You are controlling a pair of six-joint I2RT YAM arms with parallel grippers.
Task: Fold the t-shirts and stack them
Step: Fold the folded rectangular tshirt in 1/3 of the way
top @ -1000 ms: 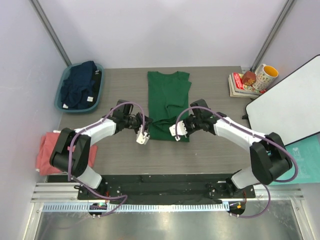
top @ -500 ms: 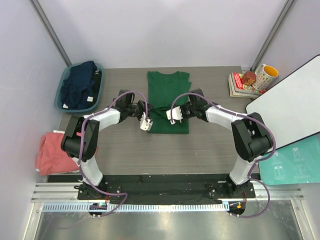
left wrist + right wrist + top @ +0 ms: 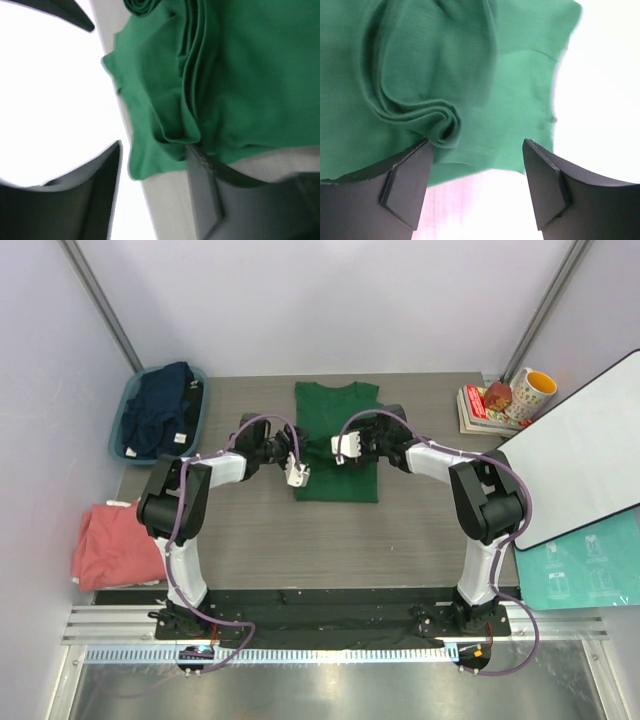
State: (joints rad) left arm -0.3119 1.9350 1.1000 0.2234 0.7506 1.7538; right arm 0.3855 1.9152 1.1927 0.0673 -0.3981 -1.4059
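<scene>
The dark green t-shirt [image 3: 337, 410] lies at the back middle of the table, its lower part folded up over itself. My left gripper [image 3: 297, 472] stands open at the fold's left edge, and green cloth [image 3: 165, 100] bunches just ahead of its fingers [image 3: 100, 180]. At the fold's upper right, my right gripper [image 3: 343, 448] is open too, with a rumpled green fold [image 3: 440, 120] beside its left finger [image 3: 407, 180]. A navy t-shirt [image 3: 158, 408] is heaped in the tub. The salmon-pink t-shirt [image 3: 108, 545] lies at the table's left edge.
The teal tub [image 3: 196, 420] stands at the back left. Books [image 3: 478, 410] and a yellow-rimmed mug [image 3: 531, 392] sit at the back right, next to a whiteboard [image 3: 575, 455]. A teal sheet [image 3: 590, 570] lies off the right side.
Both grippers moved away from me with the green shirt's lower hem, laying it over the shirt. Both were shut on the cloth and now stand open.
</scene>
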